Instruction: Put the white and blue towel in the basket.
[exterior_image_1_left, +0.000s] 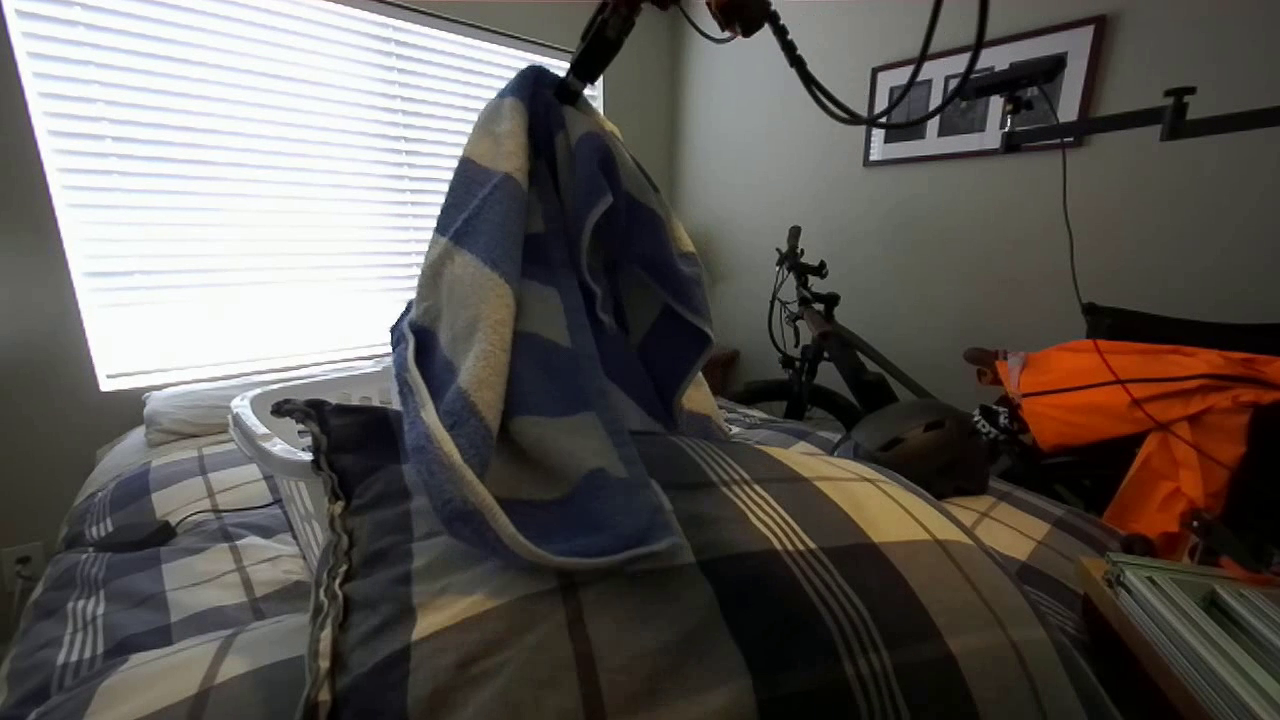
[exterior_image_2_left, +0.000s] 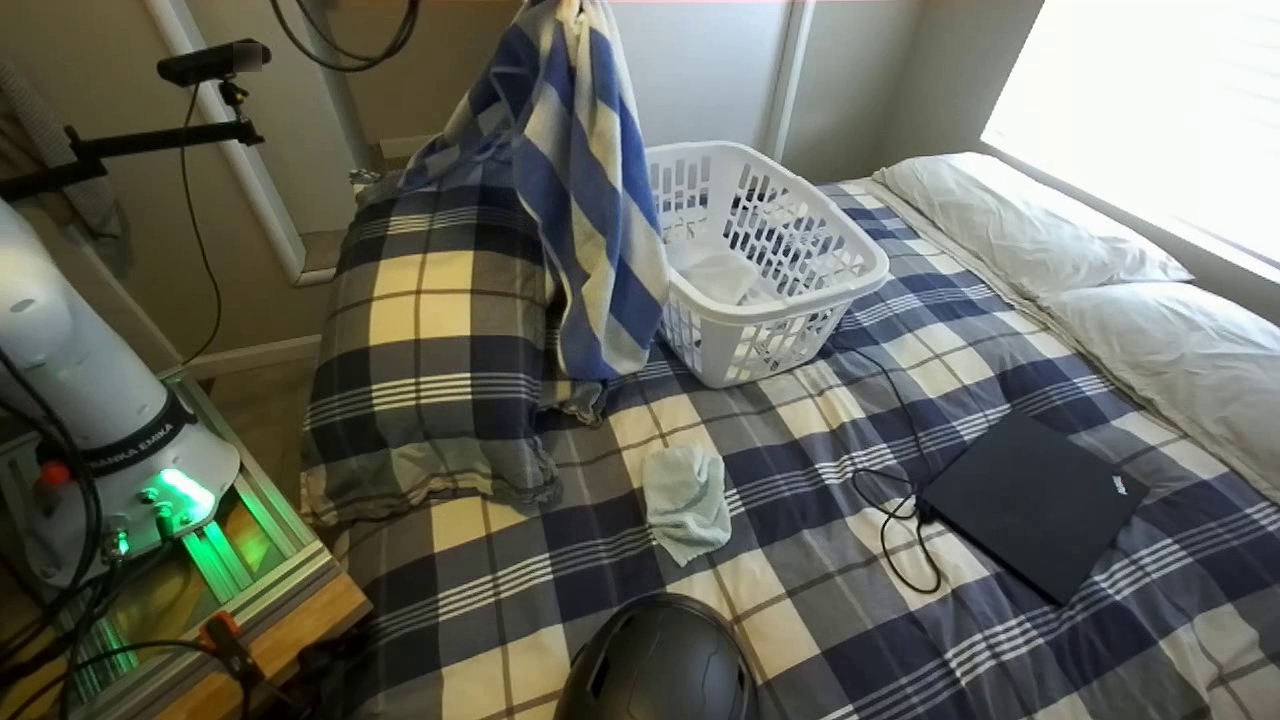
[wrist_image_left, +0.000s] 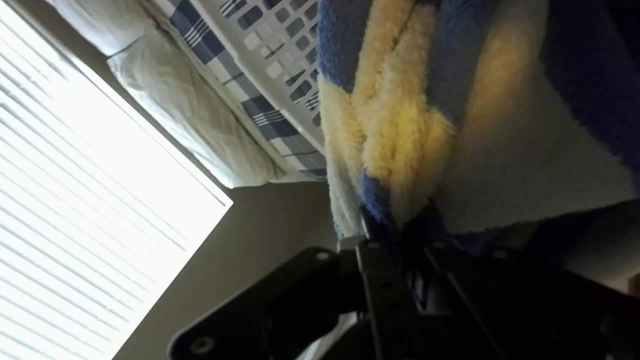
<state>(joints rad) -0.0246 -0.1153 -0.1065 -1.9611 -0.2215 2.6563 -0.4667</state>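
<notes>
The white and blue towel hangs from my gripper in long folds. It also shows in an exterior view and fills much of the wrist view. My gripper is shut on the towel's top; in the wrist view the fingertips are partly buried in the towel. The white basket stands on the bed beside the towel, with a pale cloth inside. Its rim shows behind the pillow and in the wrist view. The towel hangs outside the basket, over the plaid pillow.
The plaid pillow is propped between the robot base and the basket. A pale cloth, a black laptop with a cable, and a dark helmet lie on the bed. White pillows lie along the window side.
</notes>
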